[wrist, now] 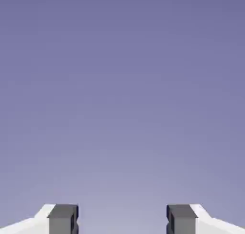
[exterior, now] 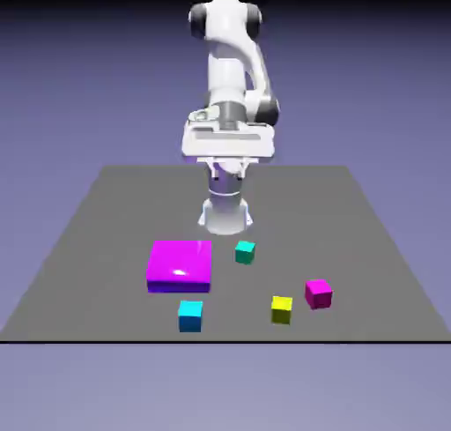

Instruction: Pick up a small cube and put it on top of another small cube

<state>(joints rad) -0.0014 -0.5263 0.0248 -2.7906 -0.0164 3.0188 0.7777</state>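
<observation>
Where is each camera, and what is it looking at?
Exterior view: stands across the table, up high, facing the white arm, its base and its gripper; the cubes and a flat magenta block show too.
Hand view: rides on the hand, looking along the gripper; it sees two finger tips and the blue-violet backdrop.
Both share: the gripper's fingers, apart, and the backdrop.

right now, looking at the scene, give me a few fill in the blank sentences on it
1. The big flat block is ____ in colour on top.
2. The yellow cube sits between the blue cube and the ____ cube.
3. The end effector stands ____, with backdrop between its fingertips.

Missing words: magenta; magenta; open
</observation>
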